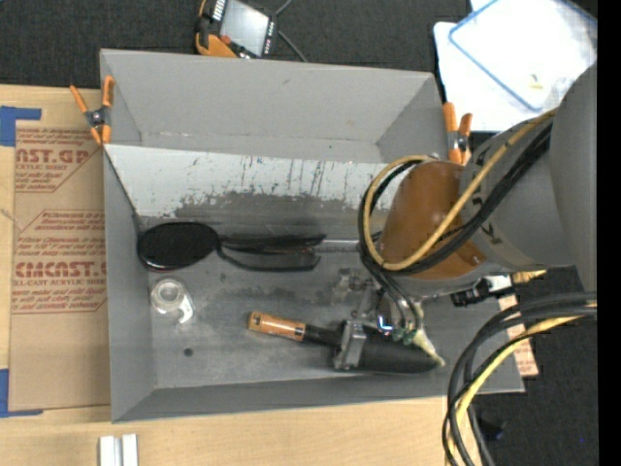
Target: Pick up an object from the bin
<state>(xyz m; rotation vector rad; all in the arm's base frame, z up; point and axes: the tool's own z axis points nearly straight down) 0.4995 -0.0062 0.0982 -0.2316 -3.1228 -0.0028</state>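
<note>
Starting at the near wall of the grey metal bin [131,357], found a slim tool [279,327] lying flat along it, amber handle to the left, black body to the right. Met the gripper [361,336] there, low over the tool's black part, just right of the bin's middle. Could not tell whether clamped on the tool or merely set over it, with so much metal and wire crowded together at that spot. Traced the arm [427,223] up and to the right, brown-orange cover looped with black and yellow cables, overhanging the bin's right corner.

Noted the bin's floor as bare grey metal, scuffed, with dark smears and a small dark speck left of the tool. Farther in, toward the left wall, spotted a small clear jar [170,299], well apart from the tool. Beyond it, saw a black oval brush [177,245] lying flat, head to the left, handle pointing right toward the arm, close under the far wall [262,95]. Read that wall as sloping, streaked with dark vertical scratches above a grimy band at its foot.

Past the rim, made out dark ground [78,8], an orange-and-black device [233,25] with a cable, and at the far right a white panel [519,51] edged in blue.
</note>
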